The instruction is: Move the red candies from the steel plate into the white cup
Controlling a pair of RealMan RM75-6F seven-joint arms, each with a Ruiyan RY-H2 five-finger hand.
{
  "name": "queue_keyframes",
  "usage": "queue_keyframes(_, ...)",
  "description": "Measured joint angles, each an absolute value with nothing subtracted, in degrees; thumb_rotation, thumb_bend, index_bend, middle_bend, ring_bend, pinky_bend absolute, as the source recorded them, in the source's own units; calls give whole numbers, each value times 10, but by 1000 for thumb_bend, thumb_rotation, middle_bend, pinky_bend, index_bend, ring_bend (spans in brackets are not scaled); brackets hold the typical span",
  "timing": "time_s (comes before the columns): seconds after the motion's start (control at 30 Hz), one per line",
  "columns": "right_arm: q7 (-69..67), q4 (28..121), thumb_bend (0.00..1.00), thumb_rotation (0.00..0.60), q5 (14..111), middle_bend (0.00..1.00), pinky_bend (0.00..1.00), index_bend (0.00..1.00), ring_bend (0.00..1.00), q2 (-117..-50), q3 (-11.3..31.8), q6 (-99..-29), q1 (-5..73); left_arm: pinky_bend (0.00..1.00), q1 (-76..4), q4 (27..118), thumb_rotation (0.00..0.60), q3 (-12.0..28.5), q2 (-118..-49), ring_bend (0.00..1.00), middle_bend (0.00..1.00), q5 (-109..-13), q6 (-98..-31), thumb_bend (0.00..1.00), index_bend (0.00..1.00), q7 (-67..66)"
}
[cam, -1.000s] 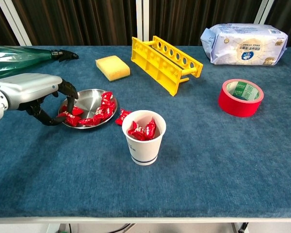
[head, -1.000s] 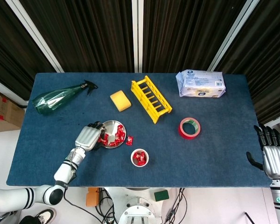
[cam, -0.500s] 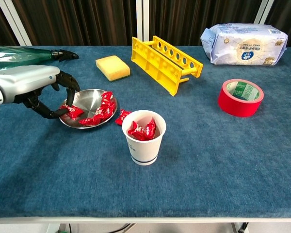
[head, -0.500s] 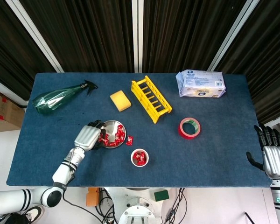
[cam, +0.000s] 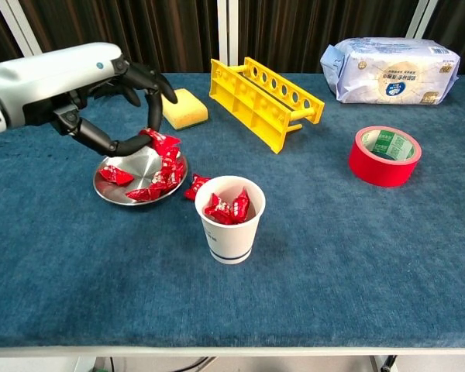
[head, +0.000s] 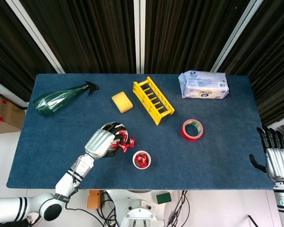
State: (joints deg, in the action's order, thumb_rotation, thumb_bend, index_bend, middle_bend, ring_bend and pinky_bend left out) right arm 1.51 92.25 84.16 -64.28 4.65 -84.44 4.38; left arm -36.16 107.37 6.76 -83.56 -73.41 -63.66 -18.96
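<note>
left hand lifted | red candy pinched in fingers

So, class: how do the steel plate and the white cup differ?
The plate is shallow, shiny metal; the cup is tall and white with a blue stripe. The left hand hovers over the plate holding a candy; nothing is above the cup. Both hold red candies.

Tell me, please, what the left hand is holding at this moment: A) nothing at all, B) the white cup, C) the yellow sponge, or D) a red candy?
D: in the chest view the left hand pinches a red candy between thumb and finger, lifted above the steel plate.
</note>
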Motion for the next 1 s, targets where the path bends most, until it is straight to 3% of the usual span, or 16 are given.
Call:
queue_keyframes(0.33,9,921,302,600,836,0,0,0,0,-640,48,-838,46,246,-383,1094,600,70,-895,114,245,-740,-635,391,564,-246)
queue_keyframes(0.73,9,921,301,600,834,0,0,0,0,-639,49,-837,47,246,-404,1057,600,71,-955,114,249,-724,-625,391,555,-277)
queue_keyframes(1.0,8,920,301,600,835,0,0,0,0,-640,49,-837,47,243,-403,1056,600,62,-956,114,250,-725,-627,386,320,-289)
